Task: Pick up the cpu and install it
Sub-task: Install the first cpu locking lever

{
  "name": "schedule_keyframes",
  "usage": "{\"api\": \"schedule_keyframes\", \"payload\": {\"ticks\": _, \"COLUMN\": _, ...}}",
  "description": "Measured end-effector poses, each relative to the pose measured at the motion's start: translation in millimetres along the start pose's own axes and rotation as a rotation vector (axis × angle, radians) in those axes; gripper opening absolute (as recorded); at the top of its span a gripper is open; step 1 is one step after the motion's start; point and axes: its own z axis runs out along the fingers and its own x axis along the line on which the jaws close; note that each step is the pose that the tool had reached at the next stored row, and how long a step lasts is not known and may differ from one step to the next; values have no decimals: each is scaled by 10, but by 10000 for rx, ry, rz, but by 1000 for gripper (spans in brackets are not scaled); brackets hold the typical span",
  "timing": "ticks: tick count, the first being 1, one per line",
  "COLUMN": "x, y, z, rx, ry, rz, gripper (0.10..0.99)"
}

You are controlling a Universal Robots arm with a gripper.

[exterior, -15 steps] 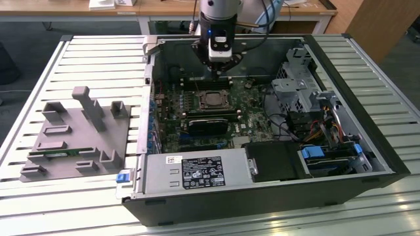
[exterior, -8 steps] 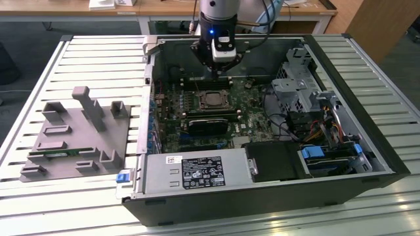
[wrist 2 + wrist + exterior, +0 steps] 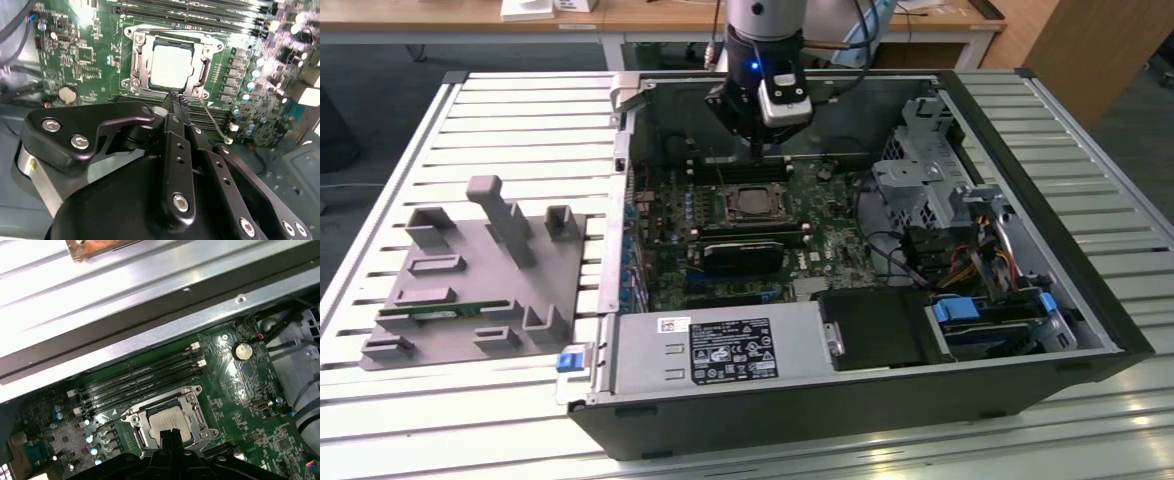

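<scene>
claw, tips together, hangs near the cpu in its socket

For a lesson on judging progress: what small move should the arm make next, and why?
Probably lift the end effector straight up a little. The cpu already lies flat in the socket, and the end effector is shut on nothing, close above the socket's edge.

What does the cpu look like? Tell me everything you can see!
The cpu is a small flat square with a pale silver top that looks like metal. It lies level in its socket on the green motherboard, inside the open case. The socket's metal frame surrounds it on all sides, and its top is uncovered. The gripper hovers just above, fingers together, and seems clear of it.
</scene>
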Motion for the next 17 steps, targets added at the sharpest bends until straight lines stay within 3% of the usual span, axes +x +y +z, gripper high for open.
{"api": "schedule_keyframes", "payload": {"ticks": 11, "x": 0, "y": 0, "z": 3, "rx": -29, "ry": 53, "rz": -1856, "gripper": 106}}
{"api": "schedule_keyframes", "payload": {"ticks": 17, "x": 5, "y": -4, "z": 12, "rx": -39, "ry": 66, "rz": -2369, "gripper": 106}}
